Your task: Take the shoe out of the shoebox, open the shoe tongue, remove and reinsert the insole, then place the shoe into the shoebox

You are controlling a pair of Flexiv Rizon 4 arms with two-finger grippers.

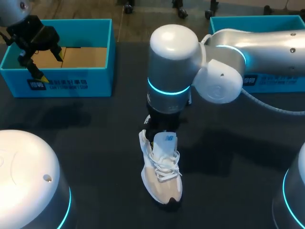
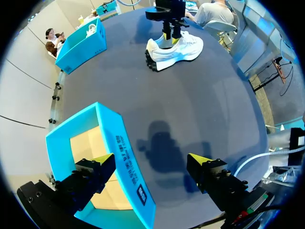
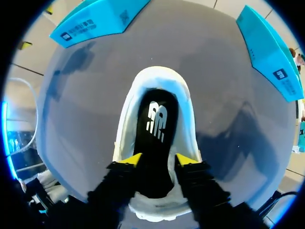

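Dark table (image 1: 86,124): white shoe (image 1: 162,176) mid-table, right pincer (image 3: 159,160) part-open, tips in its heel over black insole (image 3: 156,119). Left pincer (image 2: 151,160) wide open, empty, straddling shoebox (image 2: 119,143) wall, far-left corner.

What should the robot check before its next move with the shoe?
1. Shoe out of the box: ok. The shoe stands on the table, apart from the shoebox.
2. Right gripper at the shoe's opening: ok. The right gripper is down at the heel end, over the black insole.
3. Firm grip on the insole: cannot tell.
4. Insole in the shoe: ok, it shows through the opening.
5. Left gripper out of the way: ok. The left gripper hangs open above the shoebox wall, far from the shoe.
6. Room in the shoebox: ok, the part of its floor that shows is bare.
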